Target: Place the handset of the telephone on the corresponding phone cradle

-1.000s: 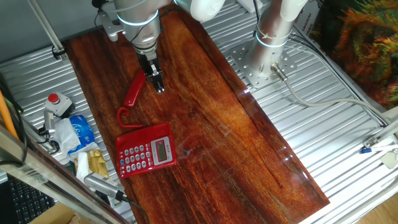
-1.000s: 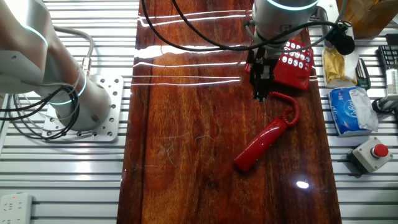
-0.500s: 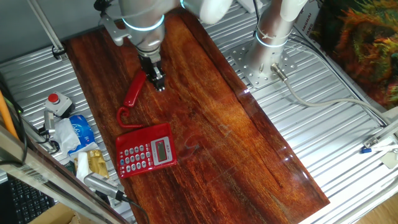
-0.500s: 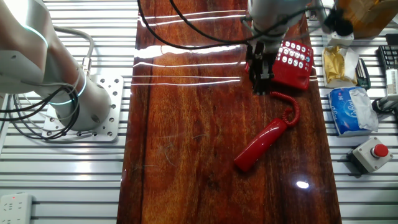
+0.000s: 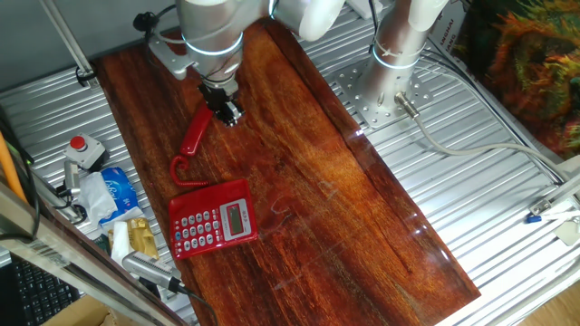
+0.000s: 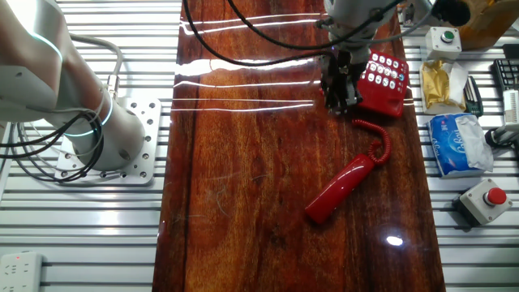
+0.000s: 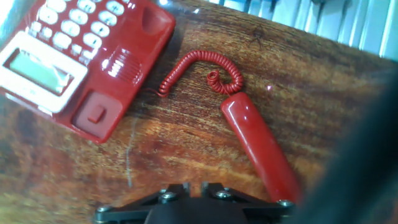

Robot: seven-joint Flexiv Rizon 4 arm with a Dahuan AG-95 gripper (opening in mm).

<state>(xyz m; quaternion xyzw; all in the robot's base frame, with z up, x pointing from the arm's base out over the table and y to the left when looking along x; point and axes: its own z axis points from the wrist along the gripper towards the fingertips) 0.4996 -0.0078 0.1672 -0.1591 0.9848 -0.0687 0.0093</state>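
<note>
The red handset (image 5: 197,133) lies flat on the wooden table, apart from the telephone (image 5: 213,220), joined to it by a curly cord (image 5: 184,172). It also shows in the other fixed view as handset (image 6: 340,191) and in the hand view as handset (image 7: 258,146). The phone cradle (image 7: 96,115) runs bare along the base's edge beside the keypad and display. My gripper (image 5: 229,115) hangs just right of the handset's far end, fingers partly open, holding nothing. Only the fingertips (image 7: 180,186) show at the bottom of the hand view.
A grey box with a red button (image 5: 80,149), a blue packet (image 5: 116,186) and a yellow packet (image 5: 136,237) lie left of the wooden board. The arm's base (image 5: 385,91) stands on the ribbed metal at the right.
The gripper has turned a little in the other fixed view. Handset and telephone have not moved.
</note>
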